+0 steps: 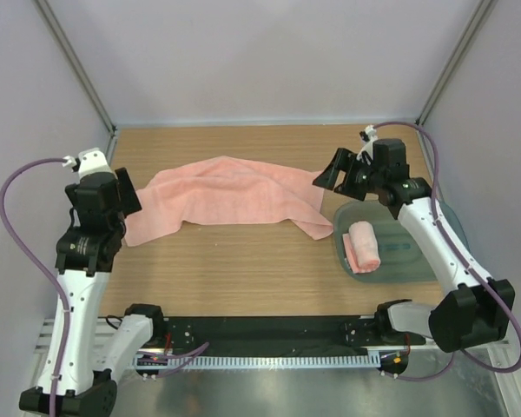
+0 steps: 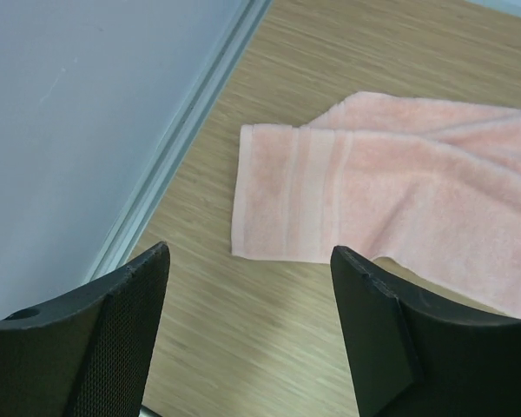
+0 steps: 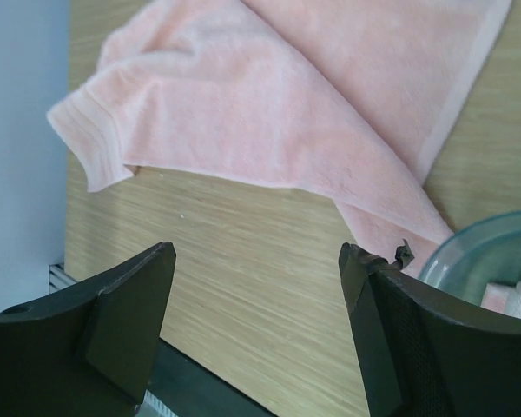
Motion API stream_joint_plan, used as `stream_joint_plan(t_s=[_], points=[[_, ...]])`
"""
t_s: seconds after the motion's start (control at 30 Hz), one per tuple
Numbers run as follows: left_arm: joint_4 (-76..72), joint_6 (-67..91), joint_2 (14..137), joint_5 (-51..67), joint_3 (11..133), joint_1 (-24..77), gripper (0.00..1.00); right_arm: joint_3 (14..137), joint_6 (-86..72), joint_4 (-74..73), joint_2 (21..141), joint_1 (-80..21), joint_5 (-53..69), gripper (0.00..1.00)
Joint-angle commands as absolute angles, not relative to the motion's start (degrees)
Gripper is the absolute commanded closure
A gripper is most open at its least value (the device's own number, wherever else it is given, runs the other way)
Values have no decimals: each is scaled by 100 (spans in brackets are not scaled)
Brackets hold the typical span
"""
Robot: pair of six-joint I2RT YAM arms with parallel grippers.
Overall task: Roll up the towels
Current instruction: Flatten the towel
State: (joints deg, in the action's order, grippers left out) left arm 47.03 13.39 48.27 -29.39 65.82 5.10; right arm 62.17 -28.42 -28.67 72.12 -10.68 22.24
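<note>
A long salmon-pink towel lies spread and rumpled across the middle of the wooden table. In the left wrist view its left end shows pale woven bands. A smaller pink towel lies rolled up in the teal-grey tray. My left gripper hovers open and empty over the spread towel's left end, its jaws wide apart above bare wood. My right gripper hovers open and empty over the towel's right end, beside the tray.
Grey walls enclose the table on the left, back and right. A metal rail runs along the left wall's foot. A black base strip with the arm mounts lines the near edge.
</note>
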Motion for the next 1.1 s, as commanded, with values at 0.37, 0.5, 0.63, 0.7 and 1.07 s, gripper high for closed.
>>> stream_joint_plan(t_s=[0.37, 0.5, 0.63, 0.7, 1.07], points=[[4518, 2091, 6731, -907, 6653, -377, 22, 9130, -2347, -4148, 10190, -1784, 809, 18], [4124, 2469, 7294, -38, 6373, -413, 28, 10159, -2311, -4306, 11388, -1784, 1072, 26], [3464, 2812, 7583, 386, 6056, -413, 29, 10862, -2312, -4333, 12189, -1793, 1002, 29], [3454, 2883, 7873, 317, 6108, -413, 29, 11345, -2294, -4491, 12671, -1758, 958, 29], [2997, 3225, 9718, 642, 6390, -360, 36, 11654, -2487, -4342, 13658, -1117, 1274, 30]])
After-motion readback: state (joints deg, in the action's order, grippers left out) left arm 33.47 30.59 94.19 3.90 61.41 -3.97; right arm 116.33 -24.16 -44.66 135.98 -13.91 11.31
